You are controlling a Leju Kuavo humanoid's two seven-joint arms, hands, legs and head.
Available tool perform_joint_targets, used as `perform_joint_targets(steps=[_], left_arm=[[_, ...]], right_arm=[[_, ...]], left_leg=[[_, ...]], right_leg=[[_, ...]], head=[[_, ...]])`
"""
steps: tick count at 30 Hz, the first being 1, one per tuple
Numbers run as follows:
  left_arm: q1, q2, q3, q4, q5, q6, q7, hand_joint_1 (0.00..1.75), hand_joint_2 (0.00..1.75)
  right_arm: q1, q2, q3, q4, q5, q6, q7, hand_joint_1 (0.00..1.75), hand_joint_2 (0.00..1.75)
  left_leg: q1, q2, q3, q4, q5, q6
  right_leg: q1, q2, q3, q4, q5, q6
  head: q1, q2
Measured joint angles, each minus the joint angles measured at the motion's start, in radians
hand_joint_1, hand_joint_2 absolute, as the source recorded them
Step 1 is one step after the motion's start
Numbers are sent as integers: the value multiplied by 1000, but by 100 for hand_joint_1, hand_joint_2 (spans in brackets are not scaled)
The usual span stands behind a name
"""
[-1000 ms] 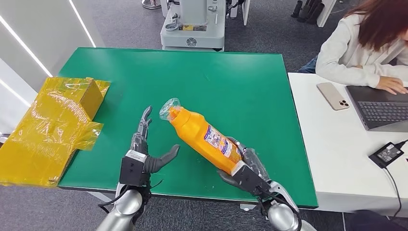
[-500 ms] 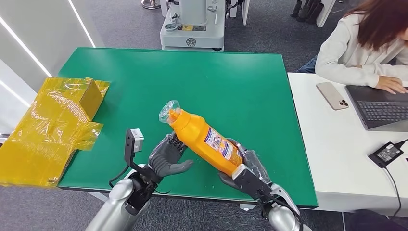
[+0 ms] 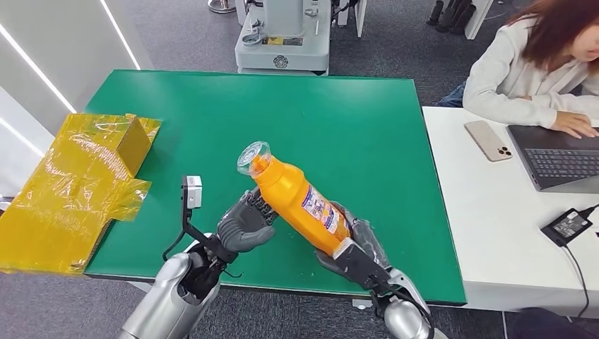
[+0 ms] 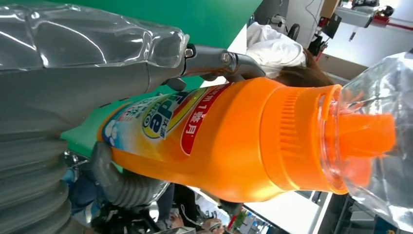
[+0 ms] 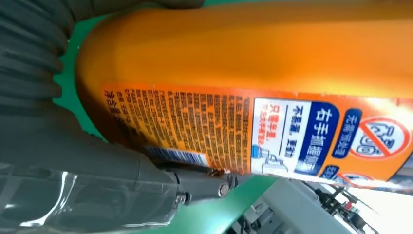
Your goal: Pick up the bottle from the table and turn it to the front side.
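An orange bottle with a clear cap cover hangs tilted above the near part of the green table, cap pointing up and away. My right hand grips its base, and the back label with small print faces the right wrist view on the bottle beside the hand. My left hand is open beside the bottle's upper part, on the left. In the left wrist view the bottle lies below my left hand's finger, front label showing.
A yellow film-wrapped box lies at the table's left edge. On the white desk to the right are a phone, a laptop and a charger, with a person seated there. A grey machine base stands behind the table.
My left hand turned from flat and open beside the bottle to reaching, still open, toward its upper part. The bottle has risen slightly and stands a little steeper in the right hand.
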Motion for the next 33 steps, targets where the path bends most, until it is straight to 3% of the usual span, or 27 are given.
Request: perform_joint_targets(steps=[2,5,8,14,21,22,25,26,28,33], left_arm=[[-21,-20,-15,12,-145,124,-73,0,175],[-65,-62,-55,27,-481,420,-193,0,175],[-103,-102,-81,73,-607,553,-230,0,175],[-161,-164,-95,175,-622,582,-253,0,175],[-188,-192,-102,233,-572,547,-237,0,175],[-193,-194,-102,245,-533,513,-225,34,175],[-216,-200,-101,296,-370,349,-182,165,175],[-223,-201,-100,312,-315,292,-167,175,175],[-235,-203,-97,338,-241,214,-145,175,175],[-256,-199,-96,376,-174,147,-114,175,175]], right_arm=[[14,30,-17,3,33,-10,17,175,175],[33,68,-50,4,63,-15,33,175,175],[35,83,-70,8,62,-5,31,175,175],[13,93,-87,59,51,9,15,175,175],[1,98,-97,97,30,9,6,175,175],[-3,98,-97,106,24,8,3,175,175],[-20,102,-97,144,10,6,-10,175,175],[-23,104,-97,157,7,4,-14,175,175],[-28,107,-97,177,2,1,-22,175,175],[-30,114,-99,198,3,-8,-27,175,175]], left_leg=[[0,0,0,0,0,0],[0,-1,-1,0,0,0],[0,-1,-1,1,0,0],[0,-1,-1,1,0,0],[0,-1,-1,0,0,0],[0,-1,-1,0,0,0],[0,-1,-1,0,0,0],[0,-1,-1,0,0,0],[0,-1,-1,0,0,0],[0,-1,-1,1,0,0]], right_leg=[[0,0,0,0,0,0],[0,-1,0,0,0,0],[0,-1,0,0,0,0],[0,-1,0,0,0,1],[0,-1,0,0,0,0],[0,-1,0,0,0,0],[0,-1,0,0,0,0],[0,-1,1,0,0,0],[0,-1,1,0,0,0],[0,-1,0,0,0,0]], head=[[0,0],[0,0],[0,0],[0,0],[0,0],[0,0],[0,0],[0,0],[0,0],[0,0]])
